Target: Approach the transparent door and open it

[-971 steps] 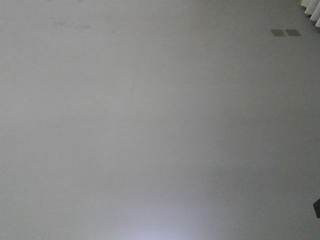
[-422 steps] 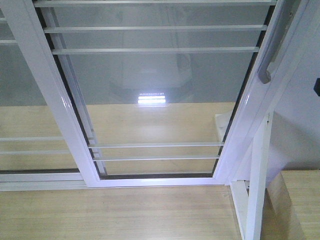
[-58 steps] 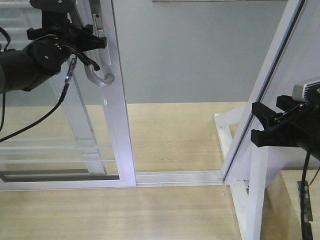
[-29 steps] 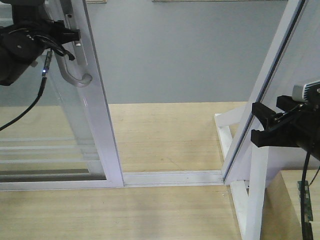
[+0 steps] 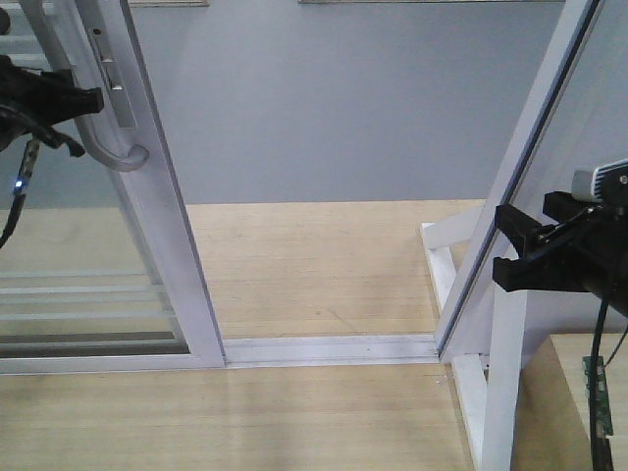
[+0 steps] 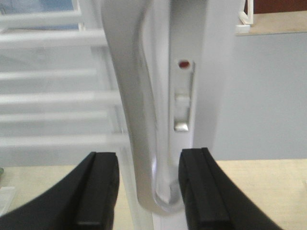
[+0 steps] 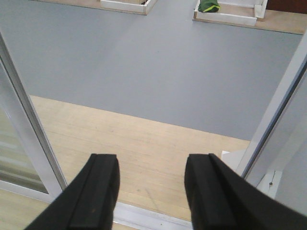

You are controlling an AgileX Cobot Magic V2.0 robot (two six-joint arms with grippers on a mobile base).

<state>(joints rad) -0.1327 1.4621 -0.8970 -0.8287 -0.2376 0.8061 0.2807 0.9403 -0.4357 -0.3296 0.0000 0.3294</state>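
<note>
The transparent door [image 5: 157, 226] stands at the left, slid aside, its glass and thin white bars left of the white stile. Its curved grey handle [image 5: 103, 152] sits near the top of the stile. My left gripper [image 5: 83, 103] is at the handle. In the left wrist view the handle [image 6: 127, 96] passes between the black fingers [image 6: 98, 191]. The gripper [image 6: 148, 191] is open around it, with a gap on the left side. My right gripper [image 5: 503, 245] is open and empty at the right, beside the fixed frame. It hovers over the wooden floor [image 7: 151, 191].
A white floor track [image 5: 334, 348] crosses the doorway between the door and the fixed white frame [image 5: 530, 167]. A white support brace [image 5: 505, 392] stands at the lower right. Grey floor [image 5: 334, 98] lies beyond the opening. White trays [image 7: 225, 14] sit far back.
The door has slid further left with my left gripper at its handle, and the opening is wider. The right arm has moved too.
</note>
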